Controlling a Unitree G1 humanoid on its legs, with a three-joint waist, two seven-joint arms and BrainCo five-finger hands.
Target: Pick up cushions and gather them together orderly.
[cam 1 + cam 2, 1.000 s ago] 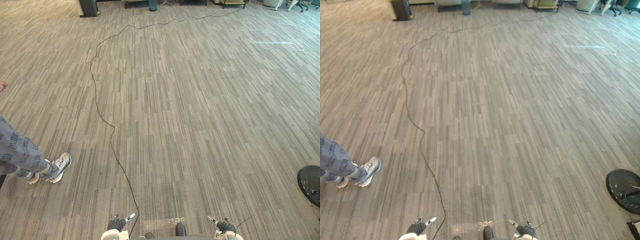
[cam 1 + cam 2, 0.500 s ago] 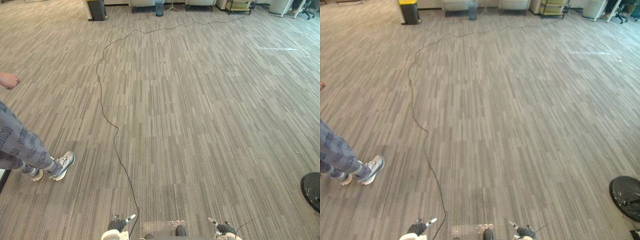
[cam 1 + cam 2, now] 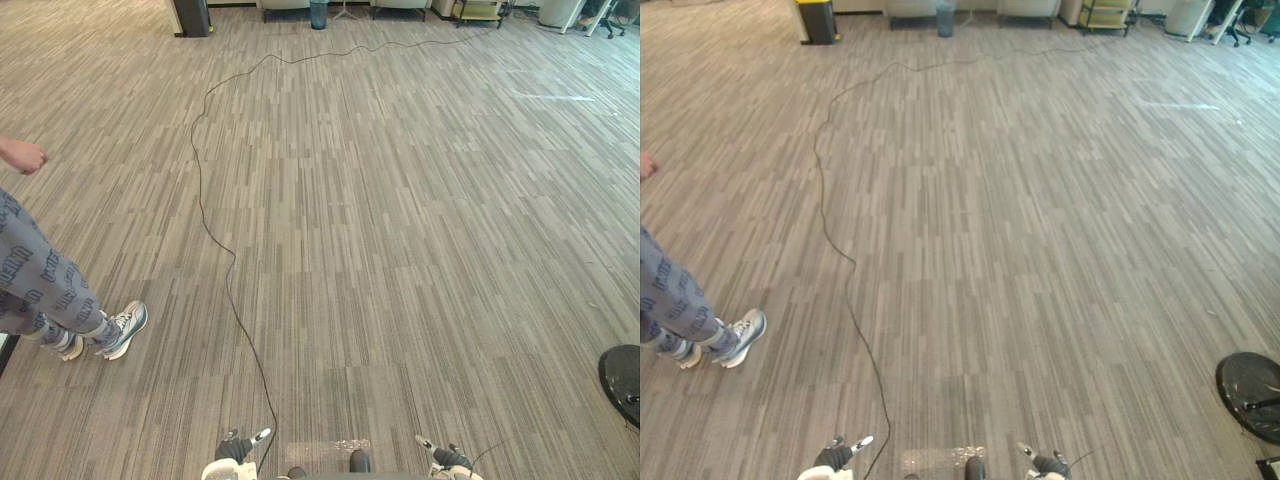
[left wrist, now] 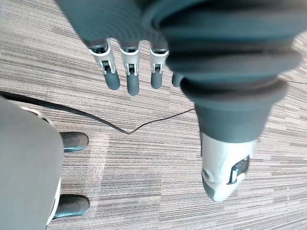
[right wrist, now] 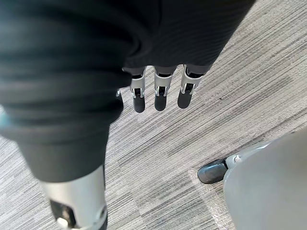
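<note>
Left eye view: a striped carpet floor [image 3: 420, 230] stretches ahead; a person [image 3: 35, 285] in patterned trousers stands at its left edge, one shoe [image 3: 124, 327] pointing inward; a black round base [image 3: 622, 378] sits at the right edge; a bin [image 3: 318, 12] stands at the far edge.

Right eye view: the same floor, with a yellow-topped box [image 3: 816, 18] near the far left corner; where the cushions lie I cannot tell.

Left wrist view: the left hand [image 4: 127, 74] hangs over the carpet, fingers straight and relaxed, holding nothing.

Right wrist view: the right hand [image 5: 160, 93] hangs the same way, loose and empty.

The risk, as I judge it: turning or stepping off to look for the cushions could bring the robot against the person or onto the black round base, since one stands on each side of it.
</note>
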